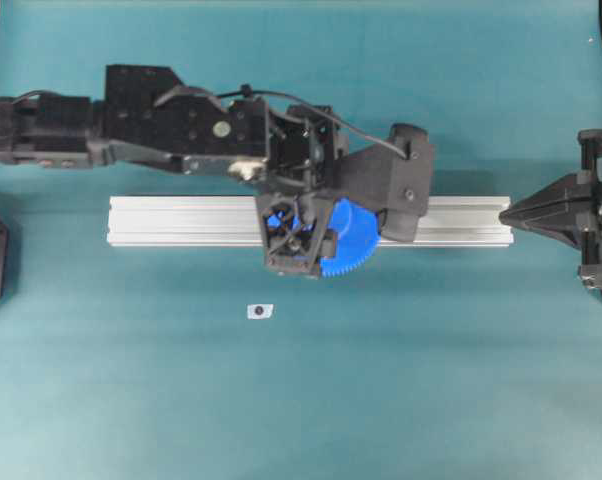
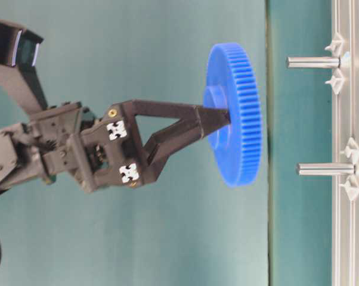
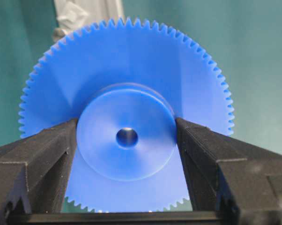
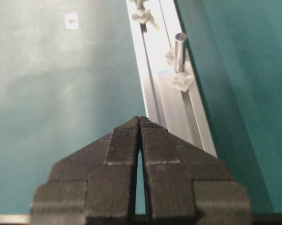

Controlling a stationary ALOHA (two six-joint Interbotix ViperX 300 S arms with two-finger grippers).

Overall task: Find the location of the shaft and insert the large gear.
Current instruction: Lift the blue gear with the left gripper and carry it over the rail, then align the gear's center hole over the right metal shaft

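The large gear point(image 3: 127, 70), a bright blue toothed disc, hangs in the air with my left gripper point(image 3: 127, 126) shut on its raised hub. It is held above the aluminium rail point(image 1: 181, 220), flat face toward it. In the table-level view the shaft point(image 2: 325, 169) stands on the rail between two clear blocks. A second, similar peg point(image 2: 310, 61) stands further along. The gear point(image 2: 239, 113) is apart from both tips, with its hub level between them. My right gripper point(image 4: 139, 118) is shut and empty at the rail's right end, and two pegs stand ahead of it.
A small white tag with a dark dot point(image 1: 260, 311) lies on the teal table in front of the rail. The left arm's body point(image 1: 181, 125) reaches over the rail from the back left and hides the pegs from overhead.
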